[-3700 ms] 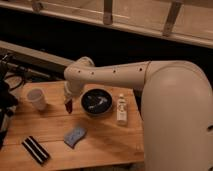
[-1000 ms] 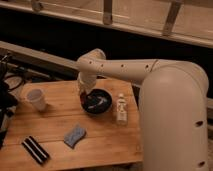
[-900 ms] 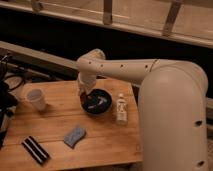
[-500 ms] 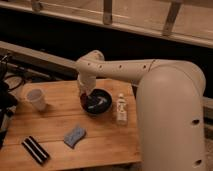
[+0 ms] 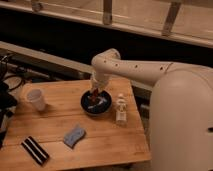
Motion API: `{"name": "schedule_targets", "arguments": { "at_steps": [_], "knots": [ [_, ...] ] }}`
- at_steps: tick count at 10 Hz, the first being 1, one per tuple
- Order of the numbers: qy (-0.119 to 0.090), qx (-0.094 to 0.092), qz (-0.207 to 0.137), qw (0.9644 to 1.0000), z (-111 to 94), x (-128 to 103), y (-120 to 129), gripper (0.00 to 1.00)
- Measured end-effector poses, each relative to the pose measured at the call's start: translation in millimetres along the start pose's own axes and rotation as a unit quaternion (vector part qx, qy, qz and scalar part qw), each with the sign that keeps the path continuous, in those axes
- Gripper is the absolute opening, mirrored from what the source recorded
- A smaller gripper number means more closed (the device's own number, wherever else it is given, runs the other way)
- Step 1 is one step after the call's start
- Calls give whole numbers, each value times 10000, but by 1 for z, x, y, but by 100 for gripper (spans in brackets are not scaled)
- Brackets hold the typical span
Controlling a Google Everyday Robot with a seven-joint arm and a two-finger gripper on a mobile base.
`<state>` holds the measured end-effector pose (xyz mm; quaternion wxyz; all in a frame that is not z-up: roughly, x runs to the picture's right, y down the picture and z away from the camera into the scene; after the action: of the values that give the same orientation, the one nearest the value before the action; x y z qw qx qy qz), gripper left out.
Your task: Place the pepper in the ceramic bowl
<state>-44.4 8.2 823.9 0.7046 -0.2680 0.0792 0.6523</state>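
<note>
hanging over ceramic bowl (image 5: 98, 103), gripper (image 5: 94, 93), pepper (image 5: 93, 95) at its tip

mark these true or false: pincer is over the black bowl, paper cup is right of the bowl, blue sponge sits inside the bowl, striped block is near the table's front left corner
1. The pincer is over the round glossy black ceramic bowl. True.
2. The white paper cup stands to the right of the bowl. False: it stands to the bowl's left in the picture.
3. The blue sponge sits inside the bowl. False: it lies on the wooden table, in front of the bowl.
4. The black-and-white striped block lies near the table's front left corner. True.
</note>
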Motion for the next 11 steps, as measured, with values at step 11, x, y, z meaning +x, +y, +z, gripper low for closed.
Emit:
{"name": "schedule_targets", "arguments": {
  "at_steps": [11],
  "knots": [
    [294, 182, -356, 9988, 29, 9, 42, 1]
  ]
}}
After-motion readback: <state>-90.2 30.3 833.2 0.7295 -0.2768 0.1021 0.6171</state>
